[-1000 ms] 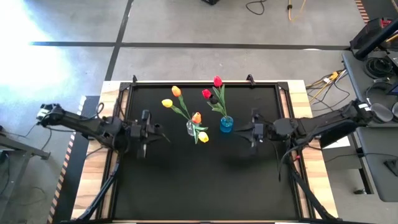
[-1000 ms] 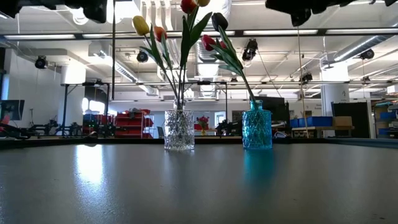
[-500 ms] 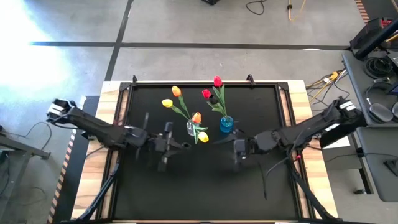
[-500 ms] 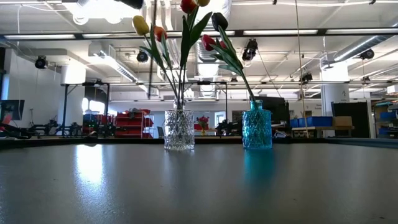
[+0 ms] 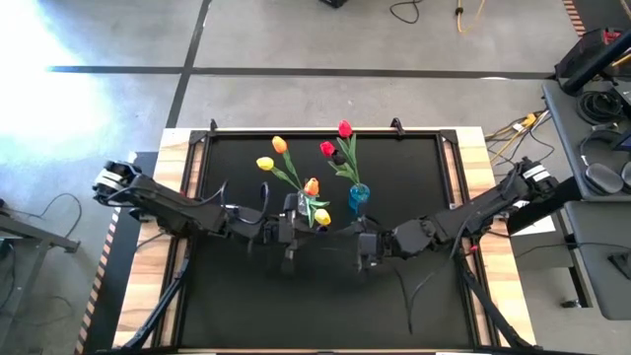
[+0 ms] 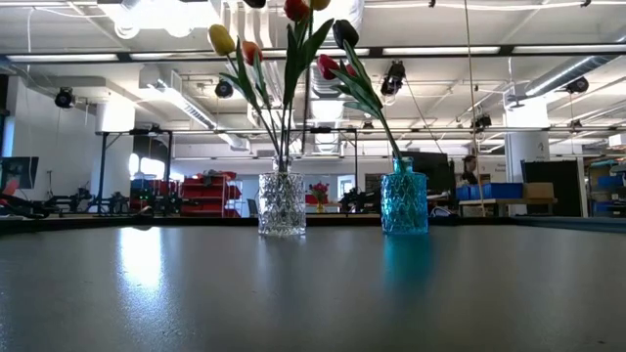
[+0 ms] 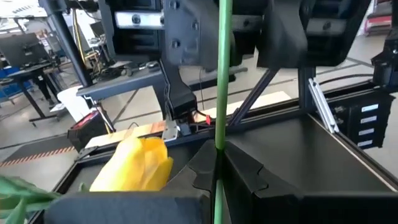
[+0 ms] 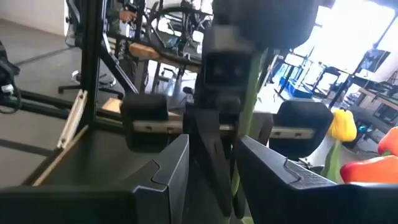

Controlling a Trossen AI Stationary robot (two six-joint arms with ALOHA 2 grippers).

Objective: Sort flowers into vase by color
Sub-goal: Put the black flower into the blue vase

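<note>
A clear glass vase (image 5: 303, 203) (image 6: 282, 203) stands on its base on the black table and holds yellow and orange tulips. To its right, a blue vase (image 5: 359, 196) (image 6: 404, 200) holds red tulips. My left gripper (image 5: 293, 240) (image 7: 217, 163) hovers just near of the clear vase, shut on an upright green stem (image 7: 221, 74). A dark tulip head shows on that stem. My right gripper (image 5: 362, 248) (image 8: 214, 180) is open and faces the left one from the right. The same stem (image 8: 249, 118) stands ahead of it. A yellow tulip head (image 7: 134, 165) hangs close beside my left fingers. My left gripper pinches the thin green stem (image 7: 219, 144) between its two fingertips. The fingers come in level from the table's left and lie across it. The stem stands upright and runs out past the top of the left wrist view. Its lower end cannot be seen.
Wooden strips and a metal frame (image 5: 197, 148) border the black table top. Open black surface (image 5: 325, 306) lies near of the vases. Tulip heads and leaves lean out above both vases toward the far edge. Cables and equipment lie on the floor to the right.
Both arms have swung in from the table's sides toward the middle and slightly toward the near edge. The two grippers now face each other just near of the vases. They have left the top of the low view. The vases and their flowers have stayed put.
</note>
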